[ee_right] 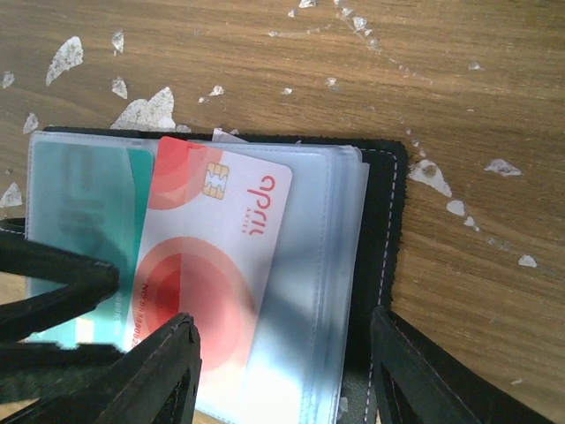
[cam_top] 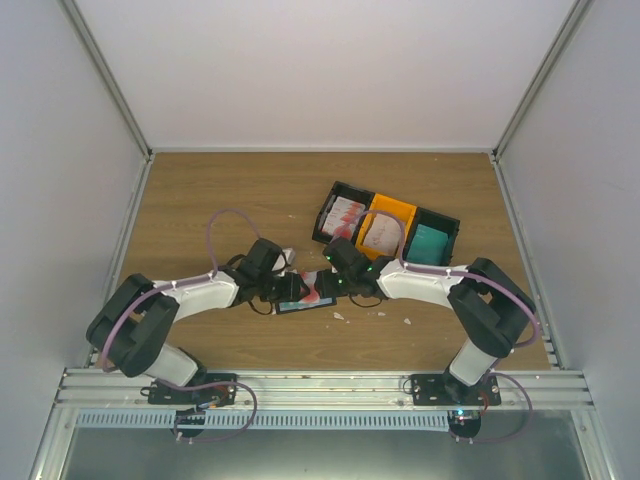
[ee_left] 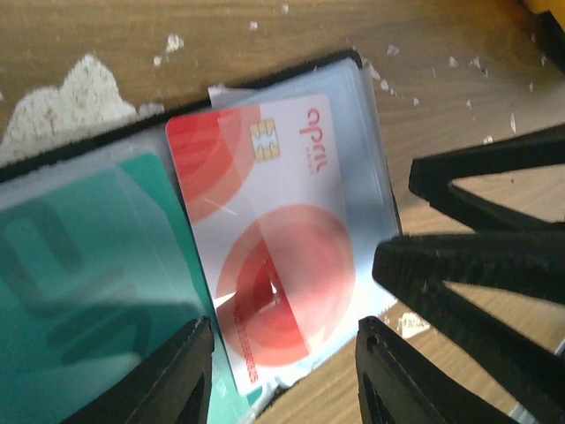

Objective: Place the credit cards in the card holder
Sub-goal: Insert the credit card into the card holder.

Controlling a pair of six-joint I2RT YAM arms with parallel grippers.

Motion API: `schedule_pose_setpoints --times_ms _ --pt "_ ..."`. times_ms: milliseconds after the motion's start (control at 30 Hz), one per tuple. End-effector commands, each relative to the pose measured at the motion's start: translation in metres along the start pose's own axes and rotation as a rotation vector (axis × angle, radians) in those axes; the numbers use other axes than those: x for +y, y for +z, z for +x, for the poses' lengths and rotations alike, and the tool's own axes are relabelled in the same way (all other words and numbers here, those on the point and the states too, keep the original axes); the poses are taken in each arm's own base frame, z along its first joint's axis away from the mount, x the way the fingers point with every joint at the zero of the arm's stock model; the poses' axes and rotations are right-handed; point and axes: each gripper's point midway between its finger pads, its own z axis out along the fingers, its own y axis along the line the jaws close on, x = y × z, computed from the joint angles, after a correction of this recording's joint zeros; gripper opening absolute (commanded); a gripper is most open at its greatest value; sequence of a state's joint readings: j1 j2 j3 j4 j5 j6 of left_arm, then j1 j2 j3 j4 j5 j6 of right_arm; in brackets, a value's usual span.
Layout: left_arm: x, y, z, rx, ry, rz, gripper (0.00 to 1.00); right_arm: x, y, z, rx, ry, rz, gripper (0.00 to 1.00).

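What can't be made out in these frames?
- Left wrist: whether the left gripper pinches or only straddles the red-and-white card; the bottom edge cuts off the contact.
- Right wrist: the right gripper and bottom edge hide the card holder's lower end.
- Both wrists: teal card out of focus, print unreadable.
- Top view: cards in the trays too small to count.

table (ee_right: 265,71): matt wood grain
red-and-white card (ee_right: 212,256): smooth glossy plastic
card holder (ee_right: 388,221): matt black stitched rim, clear shiny plastic sleeves
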State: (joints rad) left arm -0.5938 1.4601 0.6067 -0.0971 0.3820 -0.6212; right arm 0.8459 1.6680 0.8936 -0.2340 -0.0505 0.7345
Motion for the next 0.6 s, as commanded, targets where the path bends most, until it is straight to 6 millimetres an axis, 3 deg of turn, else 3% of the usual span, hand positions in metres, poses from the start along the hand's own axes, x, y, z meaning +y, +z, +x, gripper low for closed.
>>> schedule_pose_setpoints --times_ms 0,167,567 --pt "0.003 0.008 -0.012 -0.021 0.02 -0.042 0.46 0.003 0.001 0.0 -0.004 0.0 -0.023 0.55" --pt "0.004 0.014 -0.007 0.009 0.016 -0.026 0.45 0.004 0.005 0.004 0.019 -0.002 -0.043 0.58" --pt "-0.008 0.022 0.01 0.083 0.008 0.088 0.29 0.0 0.006 0.005 0.018 0.021 -0.046 0.57"
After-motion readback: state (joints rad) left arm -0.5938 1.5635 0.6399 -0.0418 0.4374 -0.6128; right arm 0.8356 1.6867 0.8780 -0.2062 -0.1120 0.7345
